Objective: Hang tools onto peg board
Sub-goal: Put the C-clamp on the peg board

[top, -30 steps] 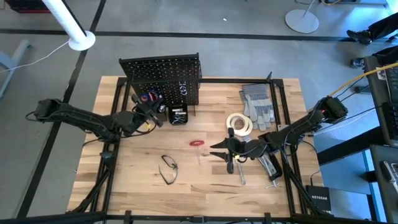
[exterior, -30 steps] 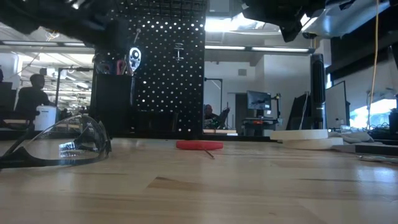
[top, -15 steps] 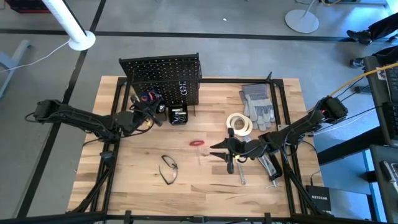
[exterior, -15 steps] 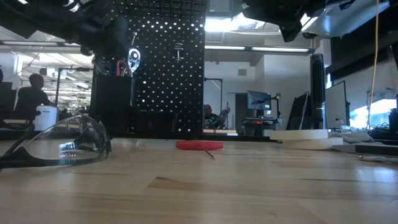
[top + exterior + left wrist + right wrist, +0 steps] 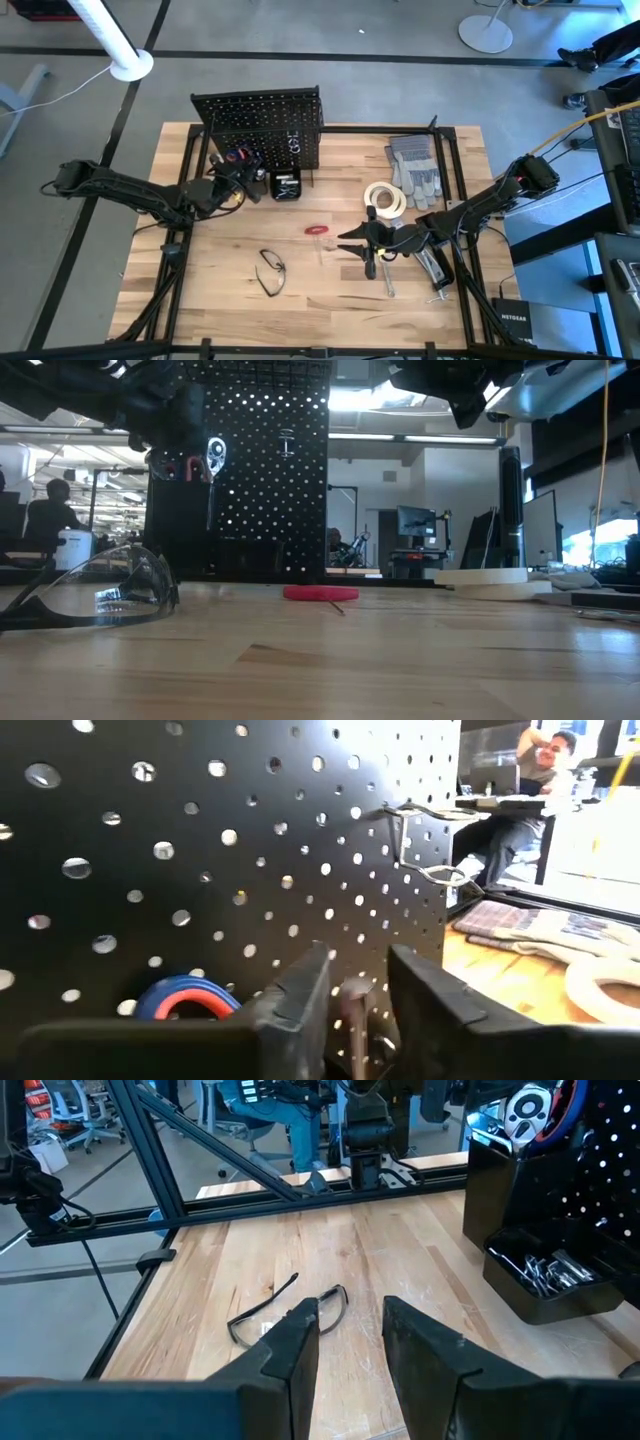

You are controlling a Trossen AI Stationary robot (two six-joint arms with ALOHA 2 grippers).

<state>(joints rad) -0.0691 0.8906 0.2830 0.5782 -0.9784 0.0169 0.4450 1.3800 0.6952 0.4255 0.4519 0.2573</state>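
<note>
- Where a second ago my left tool had its fingers together at the peg board, they now stand slightly apart, with a slim silver tool shaft between them; I cannot tell if they touch it.
- My left arm sits a little closer to the bin of tools than before.
- My right tool hovers unchanged over the table, fingers apart, holding nothing.
- Safety glasses, a red-handled tool, the white tape roll and grey gloves lie where they were.
- From table height, the glasses fill the near foreground, while the left arm covers the board's upper corner.
</note>
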